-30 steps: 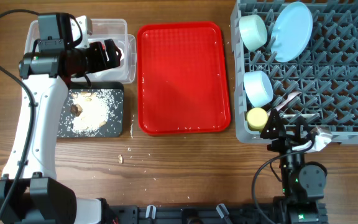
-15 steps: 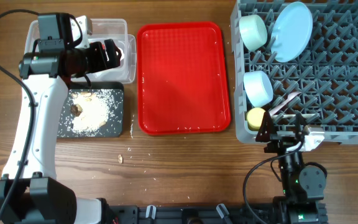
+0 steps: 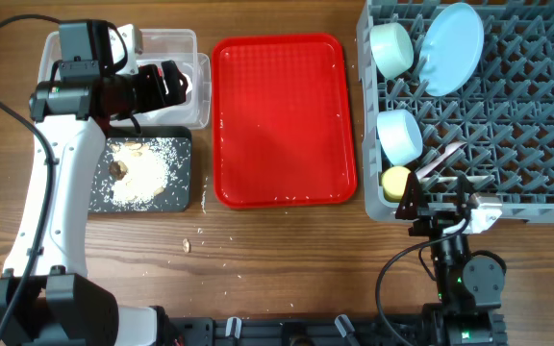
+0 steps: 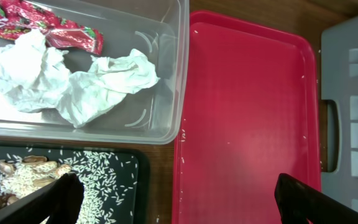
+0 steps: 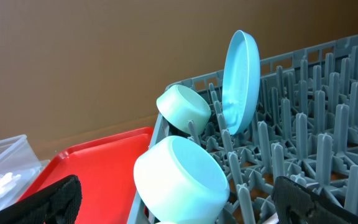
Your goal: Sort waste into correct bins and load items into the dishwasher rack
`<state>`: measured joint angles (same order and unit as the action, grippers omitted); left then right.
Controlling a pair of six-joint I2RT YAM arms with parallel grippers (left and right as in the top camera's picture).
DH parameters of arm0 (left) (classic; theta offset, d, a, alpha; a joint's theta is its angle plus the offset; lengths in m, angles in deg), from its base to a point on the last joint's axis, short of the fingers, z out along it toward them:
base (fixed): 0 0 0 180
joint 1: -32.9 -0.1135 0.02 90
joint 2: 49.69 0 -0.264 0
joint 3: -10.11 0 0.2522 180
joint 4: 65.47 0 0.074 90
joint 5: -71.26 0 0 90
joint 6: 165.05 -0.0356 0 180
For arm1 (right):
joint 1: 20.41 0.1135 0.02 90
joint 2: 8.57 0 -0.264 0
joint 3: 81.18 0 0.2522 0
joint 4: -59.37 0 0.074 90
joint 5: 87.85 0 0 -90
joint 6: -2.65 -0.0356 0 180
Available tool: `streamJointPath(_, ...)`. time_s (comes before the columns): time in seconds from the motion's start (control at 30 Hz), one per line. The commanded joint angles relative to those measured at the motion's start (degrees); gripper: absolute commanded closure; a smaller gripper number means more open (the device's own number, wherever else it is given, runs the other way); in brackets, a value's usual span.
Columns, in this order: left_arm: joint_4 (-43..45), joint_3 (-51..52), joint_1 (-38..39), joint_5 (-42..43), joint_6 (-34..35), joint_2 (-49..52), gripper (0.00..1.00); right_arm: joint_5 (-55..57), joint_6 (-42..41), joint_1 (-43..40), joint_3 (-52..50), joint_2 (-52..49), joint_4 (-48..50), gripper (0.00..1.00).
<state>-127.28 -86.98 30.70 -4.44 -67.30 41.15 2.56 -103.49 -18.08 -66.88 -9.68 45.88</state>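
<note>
Now, plate (image 3: 453,46) upright in rack (image 3: 532,130).

White left arm (image 3: 54,192), black right arm (image 3: 455,267).

grey rack (image 3: 527,154), red tray (image 3: 282,120), yellow cup (image 3: 396,179)

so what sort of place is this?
Probably a lab tabletop staged as a dish-clearing station, not a real kitchen: a wooden table carrying a grey dishwasher rack, a red serving tray, and a clear tub holding crumpled tissue.
</note>
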Motion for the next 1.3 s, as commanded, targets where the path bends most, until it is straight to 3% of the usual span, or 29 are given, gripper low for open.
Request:
streamJointPath(0.0, 0.2, 0.15, 0.15, -1.81, -0.48, -1.66, 0.0, -0.94, 0.96, 0.39, -0.24, 0.09, 0.13, 0.0)
streamJointPath(0.27, 26.47, 20.06, 3.21, -1.73, -1.55, -12.02, 0.0, -0.94, 0.92, 0.39, -0.24, 0.09, 0.13, 0.0)
streamJointPath(0.5, 48.19, 46.27, 2.97, -1.55, -1.9, -30.12, 0.0, -0.94, 0.94, 0.39, -0.24, 0.09, 0.13, 0.0)
streamJointPath(0.63, 54.51, 58.31, 2.95, -1.6, -5.05, -41.55, 0.0, -0.94, 0.94, 0.39, -0.24, 0.09, 0.13, 0.0)
streamJointPath(0.87, 56.19, 75.47, 2.93, -3.93, -6.05, -66.1, 0.0, -0.94, 0.94, 0.39, -0.24, 0.09, 0.13, 0.0)
streamJointPath(1.07, 55.32, 82.79, 2.71, -3.93, -6.01, -78.53, 0.0, -0.94, 0.94, 0.39, -0.24, 0.09, 0.13, 0.0)
streamJointPath(1.27, 44.5, 83.01, 2.25, -3.85, -5.97, -86.68, 0.0, -0.94, 0.94, 0.39, -0.24, 0.09, 0.13, 0.0)
